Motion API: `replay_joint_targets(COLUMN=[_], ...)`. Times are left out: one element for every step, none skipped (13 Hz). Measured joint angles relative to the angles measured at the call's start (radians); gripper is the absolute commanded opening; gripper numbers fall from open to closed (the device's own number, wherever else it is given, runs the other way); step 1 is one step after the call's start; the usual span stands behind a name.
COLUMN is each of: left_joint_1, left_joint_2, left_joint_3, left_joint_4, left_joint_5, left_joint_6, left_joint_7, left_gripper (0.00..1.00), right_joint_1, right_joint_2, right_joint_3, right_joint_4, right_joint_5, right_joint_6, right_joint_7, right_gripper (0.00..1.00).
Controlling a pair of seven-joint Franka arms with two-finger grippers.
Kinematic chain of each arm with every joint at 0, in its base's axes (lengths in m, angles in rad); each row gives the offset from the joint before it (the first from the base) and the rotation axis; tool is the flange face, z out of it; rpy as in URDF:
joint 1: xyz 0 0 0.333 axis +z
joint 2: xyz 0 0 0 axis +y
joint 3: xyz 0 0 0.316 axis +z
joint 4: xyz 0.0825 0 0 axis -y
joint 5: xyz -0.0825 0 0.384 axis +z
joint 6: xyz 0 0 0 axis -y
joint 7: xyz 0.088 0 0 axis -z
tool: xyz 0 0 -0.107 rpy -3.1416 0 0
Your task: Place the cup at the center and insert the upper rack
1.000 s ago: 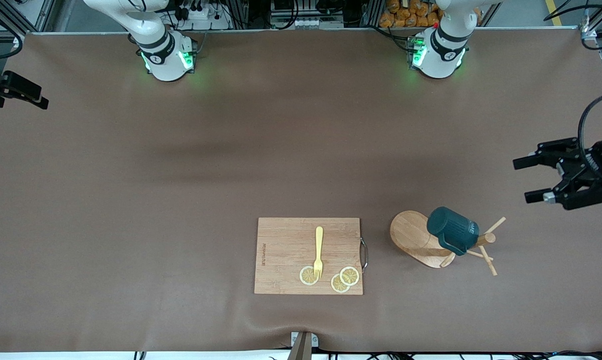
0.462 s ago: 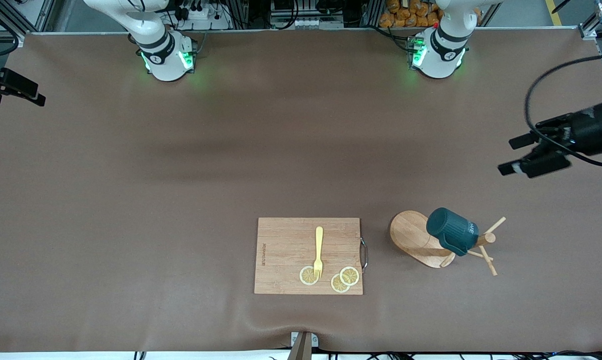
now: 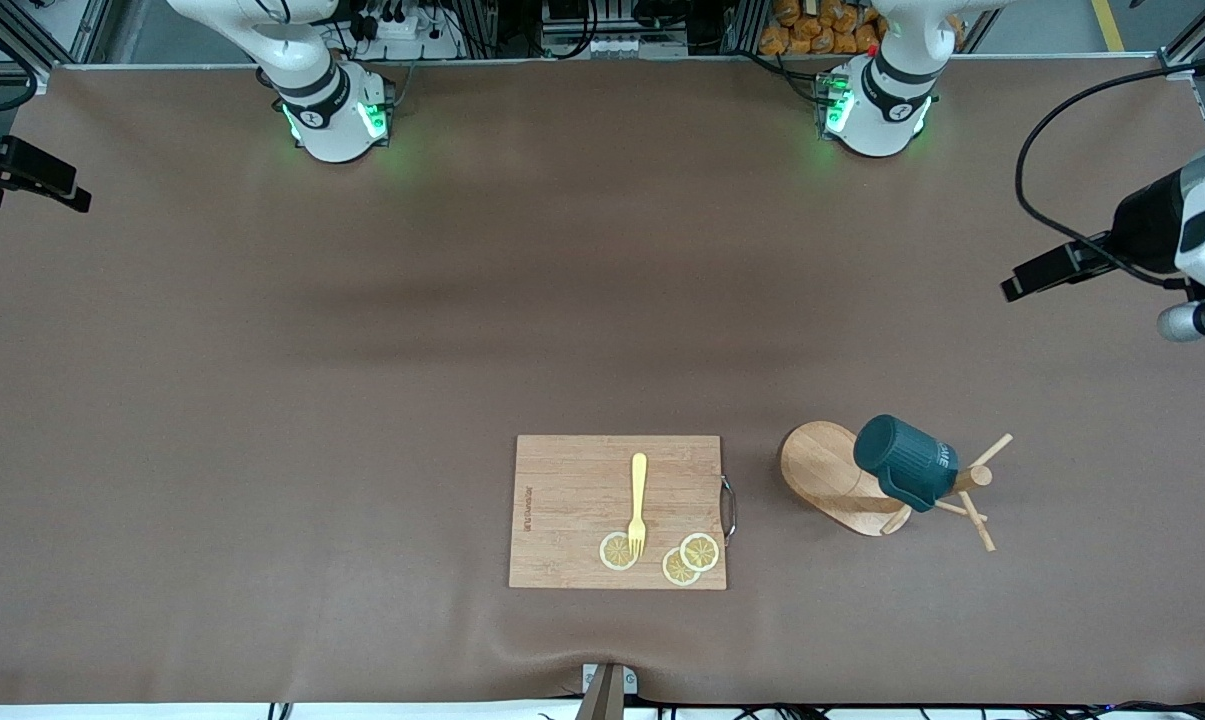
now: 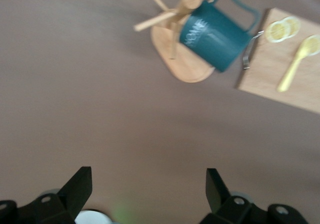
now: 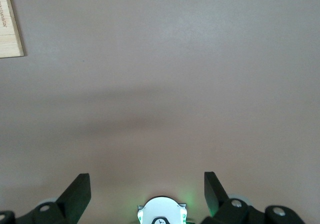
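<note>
Front view: the dark teal cup (image 3: 905, 462) is seen hung on the light wooden mug tree (image 3: 842, 478), which stands on its oval base at the left arm's end of the table, beside the rectangular wooden cutting board (image 3: 572, 510). The cup's long axis is tilted, its closed bottom toward the board. The left gripper (image 3: 1047, 270) is held in the air over bare table at the left arm's edge; the cup lies nearer to the front camera than the spot beneath it. The left arm is judged the nearer one. The right gripper (image 3: 22, 180) waits at the opposite table edge.

Left wrist view: the left gripper's fingers (image 4: 75, 189) are spread wide, empty. The cup (image 4: 215, 33) is seen well apart from them.

Right wrist view: the right gripper's fingers (image 5: 77, 191) are likewise spread, empty, over bare table.
</note>
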Motion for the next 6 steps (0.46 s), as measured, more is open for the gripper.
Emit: replay_joint_targets(left_joint_1=[0.001,0.001,0.001,0.001,0.002,0.001], left_joint_2=[-0.025,-0.051,-0.073,-0.089,-0.101,-0.110], left_joint_3=[0.001,0.003,0.008,0.014,0.019,0.021], left_joint_4=[-0.030,-0.063,-0.093,-0.113,-0.127,-0.140], left_joint_5=[0.021,0.029,0.031,0.031,0.031,0.031], left_joint_6=[0.014,0.037,0.052,0.061,0.065,0.070], left_joint_7=[0.024,0.040,0.058,0.077,0.094,0.104], left_gripper=[1.00,1.00,1.00,1.00,1.00,1.00], right_joint_1=[0.000,0.000,0.000,0.000,0.000,0.000], right_joint_2=[0.000,0.000,0.000,0.000,0.000,0.000], right_joint_3=[0.000,0.000,0.000,0.000,0.000,0.000], right_joint_4=[0.000,0.000,0.000,0.000,0.000,0.000], right_joint_5=[-0.004,-0.010,-0.012,-0.012,-0.012,-0.012], right_joint_6=[0.000,0.000,0.000,0.000,0.000,0.000], right_joint_7=[0.000,0.000,0.000,0.000,0.000,0.000], right_gripper=[1.00,1.00,1.00,1.00,1.00,1.00])
